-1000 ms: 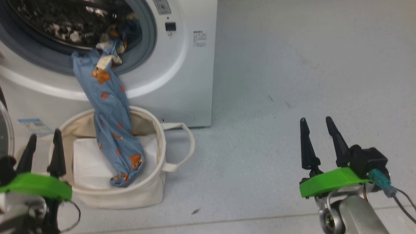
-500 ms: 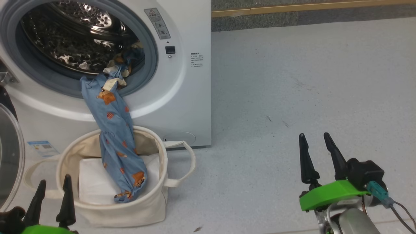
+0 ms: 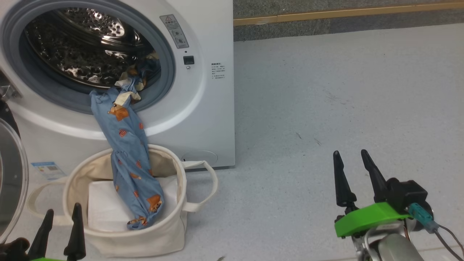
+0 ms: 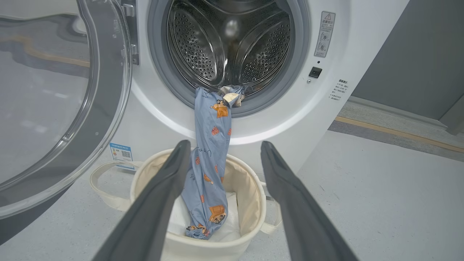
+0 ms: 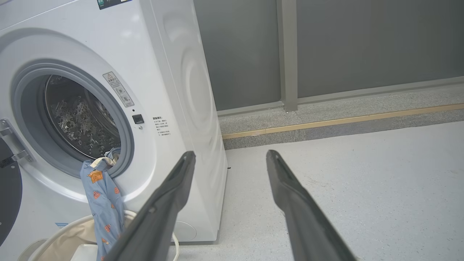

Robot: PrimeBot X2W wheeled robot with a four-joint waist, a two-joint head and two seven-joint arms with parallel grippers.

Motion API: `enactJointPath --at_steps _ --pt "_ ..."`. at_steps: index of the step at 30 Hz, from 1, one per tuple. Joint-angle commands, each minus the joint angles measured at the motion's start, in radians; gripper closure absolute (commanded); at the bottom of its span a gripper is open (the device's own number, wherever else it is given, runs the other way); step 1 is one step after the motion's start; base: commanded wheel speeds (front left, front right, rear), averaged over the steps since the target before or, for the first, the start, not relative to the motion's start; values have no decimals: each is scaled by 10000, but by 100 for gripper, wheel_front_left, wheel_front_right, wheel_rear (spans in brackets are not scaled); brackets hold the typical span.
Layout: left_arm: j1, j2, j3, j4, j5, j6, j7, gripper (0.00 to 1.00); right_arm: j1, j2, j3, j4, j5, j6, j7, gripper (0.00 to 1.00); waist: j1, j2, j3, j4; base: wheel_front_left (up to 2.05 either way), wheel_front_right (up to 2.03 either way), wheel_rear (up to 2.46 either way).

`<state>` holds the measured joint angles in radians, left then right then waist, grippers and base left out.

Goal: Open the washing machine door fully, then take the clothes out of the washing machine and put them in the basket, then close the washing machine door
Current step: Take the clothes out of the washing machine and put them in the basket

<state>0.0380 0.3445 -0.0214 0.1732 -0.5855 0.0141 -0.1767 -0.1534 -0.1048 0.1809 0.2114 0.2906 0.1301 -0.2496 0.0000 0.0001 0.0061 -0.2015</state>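
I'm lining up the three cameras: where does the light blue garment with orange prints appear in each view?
Head view: light blue garment left of centre, hanging from the washing machine into the basket.
Left wrist view: garment at centre.
Right wrist view: garment at lower left.
Shared landmark: black square latch socket on the machine's front.

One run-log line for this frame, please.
washing machine door open | blue cartoon-print garment hanging from drum into basket | left gripper open, empty | right gripper open, empty
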Motion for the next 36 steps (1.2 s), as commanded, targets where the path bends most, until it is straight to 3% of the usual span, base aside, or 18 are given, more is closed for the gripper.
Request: enactJointPath --at_steps 1,36 --pt "-476 327 395 -306 -20 26 -26 0 -127 -80 241 -321 -84 6 -122 0 0 -1 19 1 0 0 0" --pt "-1065 410 211 414 -249 -42 -139 0 -403 -38 339 -353 -53 6 -122 0 0 -1 181 -321 0 0 0"
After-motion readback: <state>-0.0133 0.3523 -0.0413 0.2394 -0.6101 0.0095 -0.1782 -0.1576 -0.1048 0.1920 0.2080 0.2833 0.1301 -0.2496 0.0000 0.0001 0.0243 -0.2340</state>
